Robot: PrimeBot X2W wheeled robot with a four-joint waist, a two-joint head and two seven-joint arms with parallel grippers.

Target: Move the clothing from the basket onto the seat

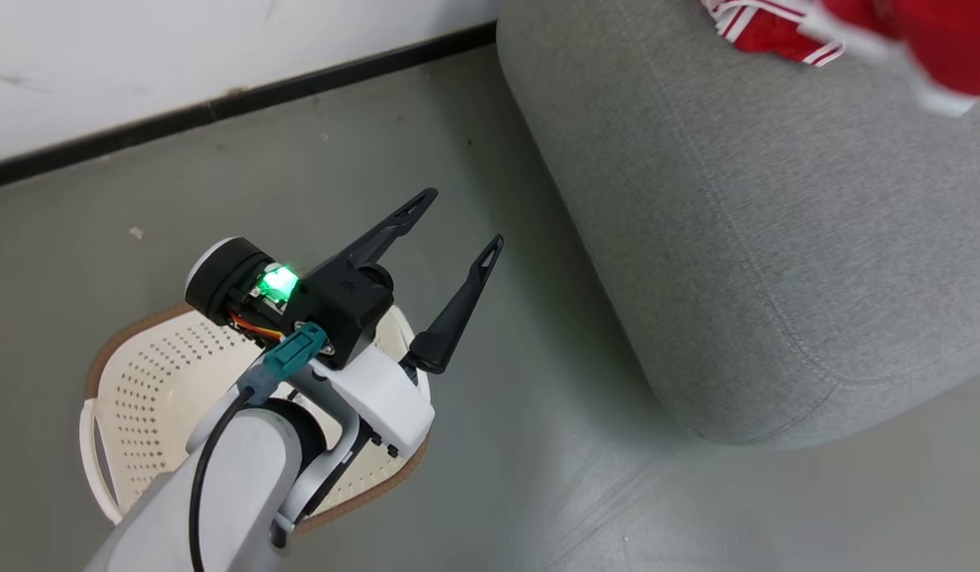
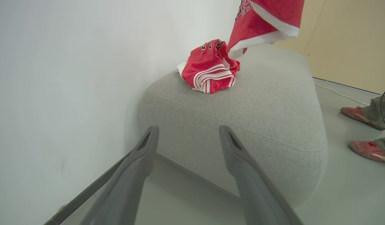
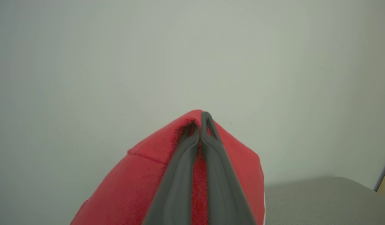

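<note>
My left gripper [image 1: 462, 222] is open and holds nothing, hovering over the floor just past the cream basket [image 1: 152, 381]. My left arm hides much of the basket's inside; the part that shows is bare plastic. A crumpled red striped garment [image 2: 211, 70] lies on the grey seat [image 2: 267, 106] near the wall, also seen as the red garment [image 1: 772, 28]. A second red garment [image 2: 264, 18] with white trim hangs above the seat. My right gripper [image 3: 200, 120] is shut on that red garment [image 3: 133, 187], held up before the white wall.
A white wall with a dark baseboard [image 1: 243, 99] runs behind the basket and seat. Grey floor [image 1: 521, 445] lies between them. A person's feet in red shoes [image 2: 359, 116] stand on the floor beyond the seat's far side, next to a white cable.
</note>
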